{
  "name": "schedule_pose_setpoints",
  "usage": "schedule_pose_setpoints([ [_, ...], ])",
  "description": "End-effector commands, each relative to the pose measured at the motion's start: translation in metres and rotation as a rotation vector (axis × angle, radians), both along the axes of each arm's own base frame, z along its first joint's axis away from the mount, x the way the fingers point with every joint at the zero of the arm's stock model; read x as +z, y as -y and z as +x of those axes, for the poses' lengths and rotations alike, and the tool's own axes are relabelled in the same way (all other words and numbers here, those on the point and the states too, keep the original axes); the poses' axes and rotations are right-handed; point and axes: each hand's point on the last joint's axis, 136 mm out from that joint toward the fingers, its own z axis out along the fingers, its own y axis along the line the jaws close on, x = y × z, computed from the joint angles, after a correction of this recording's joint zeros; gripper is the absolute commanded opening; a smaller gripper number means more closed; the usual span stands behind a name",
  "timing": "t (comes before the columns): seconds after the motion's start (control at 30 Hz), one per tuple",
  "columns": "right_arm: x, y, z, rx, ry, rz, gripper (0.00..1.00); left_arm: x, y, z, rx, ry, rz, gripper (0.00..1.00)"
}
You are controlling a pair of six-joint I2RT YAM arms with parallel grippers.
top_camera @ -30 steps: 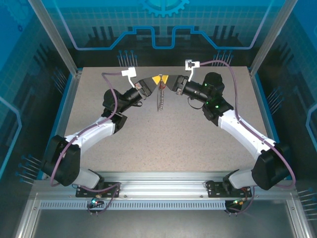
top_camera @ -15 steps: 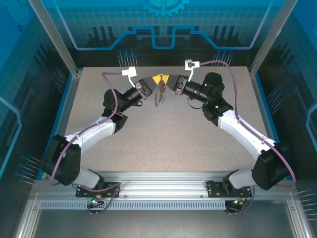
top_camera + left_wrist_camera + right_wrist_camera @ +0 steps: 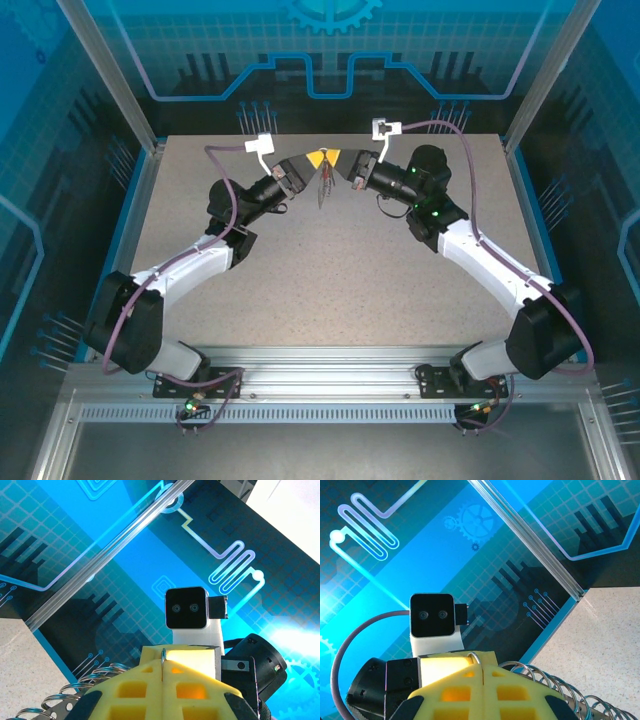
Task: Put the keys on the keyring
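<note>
Over the far middle of the table (image 3: 330, 290) the two arms meet nose to nose. Little crowds them from where I stand. The blue back panel (image 3: 320, 90) rises just behind the fingertips, the frame posts (image 3: 110, 70) stand at the corners, and a purple cable (image 3: 222, 170) trails up to each wrist.

The left gripper (image 3: 318, 160) has its yellow fingers pressed together, and so does the right gripper (image 3: 333, 158). Both pinch the same thin wire loop (image 3: 163, 656) at their tips, which all but touch. That loop is part of the keyring (image 3: 322, 187), which hangs between them, clear of the table. A coil of silver rings (image 3: 560, 687) sags away below the fingers. I catch a reddish fleck (image 3: 322, 180) in the dangling bundle, too small for me to say what it is.

What blocks each gripper is the other one. Seen from the left wrist, the right arm's camera block (image 3: 186, 608) stands square ahead.

A second ago the right jaws stood a little apart; now they are closed. The bundle hung lower and straight then, swung leftward half a second ago, and is now drawn up shorter. The left grip has not changed.

The near half of the table lies bare between the two forearms. There is open surface to the left and right out to the side rails. Behind the grippers, the far edge and the panel are close.
</note>
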Motion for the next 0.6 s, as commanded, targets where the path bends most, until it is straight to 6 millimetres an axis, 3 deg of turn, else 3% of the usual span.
schedule_pose_setpoints([
  [0.0,0.013,-0.010,-0.007,0.040,0.041,0.020,0.00,0.026,0.007,-0.016,-0.056,0.094,-0.027,0.00],
  [0.3,0.014,-0.007,-0.011,0.034,0.070,0.022,0.00,0.024,0.006,-0.016,-0.051,0.083,-0.023,0.00],
  [0.43,0.013,-0.002,-0.008,0.014,0.073,0.014,0.00,0.023,0.003,-0.015,-0.033,0.082,-0.016,0.22],
  [0.57,0.009,0.004,-0.004,0.002,0.068,0.009,0.00,0.022,-0.001,-0.013,-0.013,0.077,-0.002,0.35],
])
